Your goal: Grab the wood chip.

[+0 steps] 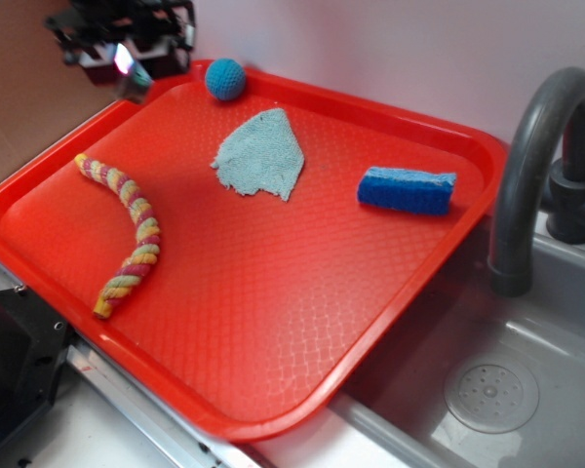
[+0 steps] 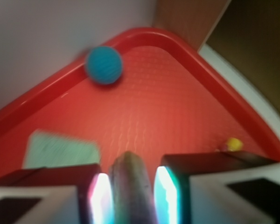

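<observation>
From my wrist camera the gripper [image 2: 130, 191] has its jaws closed narrow on the wood chip [image 2: 132, 186] — a grey-brown sliver standing between the two lit pads. In the outside view the gripper [image 1: 132, 73] hangs above the red tray's [image 1: 273, 322] corner at about 11 o'clock, with the blue ball [image 1: 225, 79] just beside it at 3 o'clock. The light-blue cloth [image 1: 261, 154] lies near the tray's 12 o'clock, the rope [image 1: 127, 229] at 9 — the sponge [image 1: 407, 189] at 2.

red tray [image 1: 273, 322] | cloth [image 1: 261, 154] | rope [image 1: 127, 234] | ball [image 1: 225, 79] | sponge [image 1: 407, 189] | faucet [image 1: 526, 166]
</observation>
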`<state>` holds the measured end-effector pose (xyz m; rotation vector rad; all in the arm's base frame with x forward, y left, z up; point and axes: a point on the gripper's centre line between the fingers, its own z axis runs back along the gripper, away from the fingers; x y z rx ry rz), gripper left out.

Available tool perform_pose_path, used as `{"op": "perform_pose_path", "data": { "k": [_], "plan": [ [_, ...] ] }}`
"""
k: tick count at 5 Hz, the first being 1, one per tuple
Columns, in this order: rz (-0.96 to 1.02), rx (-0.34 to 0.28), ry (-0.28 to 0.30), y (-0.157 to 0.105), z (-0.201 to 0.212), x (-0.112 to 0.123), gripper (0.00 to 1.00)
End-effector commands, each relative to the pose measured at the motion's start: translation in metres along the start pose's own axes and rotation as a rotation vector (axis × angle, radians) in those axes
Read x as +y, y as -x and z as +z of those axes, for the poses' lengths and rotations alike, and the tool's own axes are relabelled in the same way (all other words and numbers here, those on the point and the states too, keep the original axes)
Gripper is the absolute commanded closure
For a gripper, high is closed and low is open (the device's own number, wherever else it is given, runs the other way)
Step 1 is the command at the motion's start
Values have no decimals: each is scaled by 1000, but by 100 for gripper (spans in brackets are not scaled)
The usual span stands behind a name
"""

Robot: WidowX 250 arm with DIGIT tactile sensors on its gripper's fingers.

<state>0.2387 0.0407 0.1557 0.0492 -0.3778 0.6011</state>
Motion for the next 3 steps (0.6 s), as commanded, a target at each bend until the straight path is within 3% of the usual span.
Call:
{"op": "perform_pose_path", "data": {
  "k": [1,2,3],
  "plan": [
    [-441,-51,326,45,144,-34,100],
    [-397,5,311,55,159,-30,100],
    [-422,77,230,46,148,-29,100]
  ]
}}
